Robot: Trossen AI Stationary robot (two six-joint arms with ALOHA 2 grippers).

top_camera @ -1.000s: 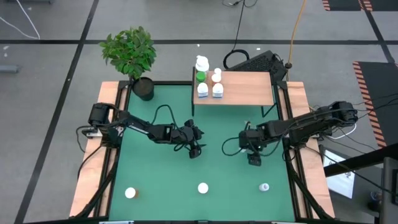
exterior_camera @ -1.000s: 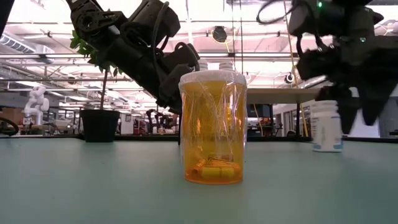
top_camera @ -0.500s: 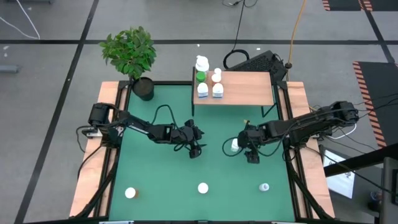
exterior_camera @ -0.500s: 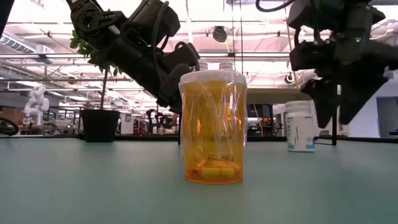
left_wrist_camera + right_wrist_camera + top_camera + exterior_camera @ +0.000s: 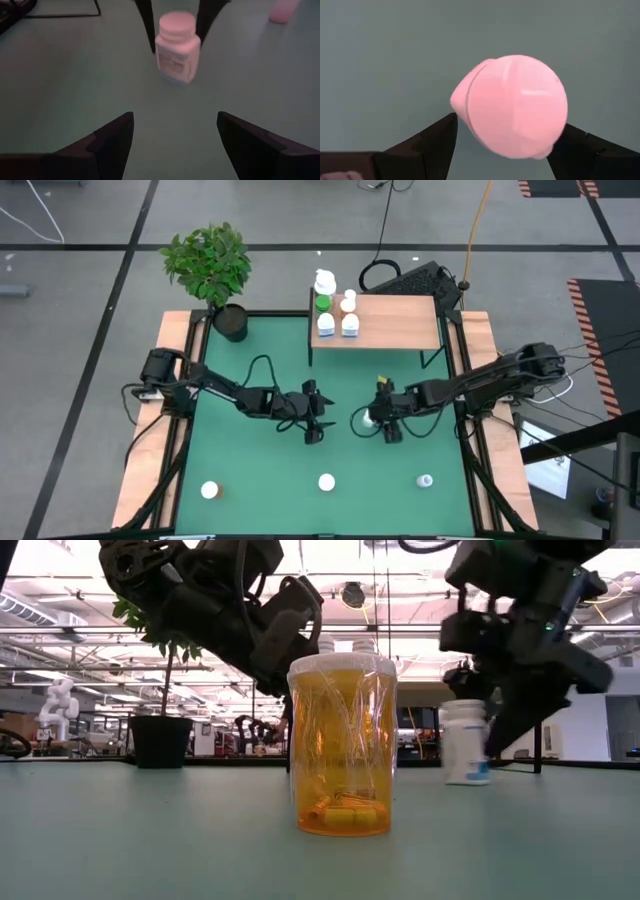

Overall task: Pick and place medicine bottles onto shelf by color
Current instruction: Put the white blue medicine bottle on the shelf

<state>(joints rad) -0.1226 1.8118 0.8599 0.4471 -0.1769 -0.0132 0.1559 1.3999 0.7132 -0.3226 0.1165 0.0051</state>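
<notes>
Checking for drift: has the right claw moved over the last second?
Yes. The right claw shifted toward the left claw, away from the table's right wooden rail, around a white bottle.

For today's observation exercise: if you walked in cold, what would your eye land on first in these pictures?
Probably the amber pill jar standing close to the low camera, with capsules at its bottom. Next, mid-mat, the right gripper open around a white bottle, the open left gripper facing it. Behind them, several bottles crowd the left end of the wooden shelf.

Bright ceiling lights glare behind; wrist views dim, blurred.
</notes>
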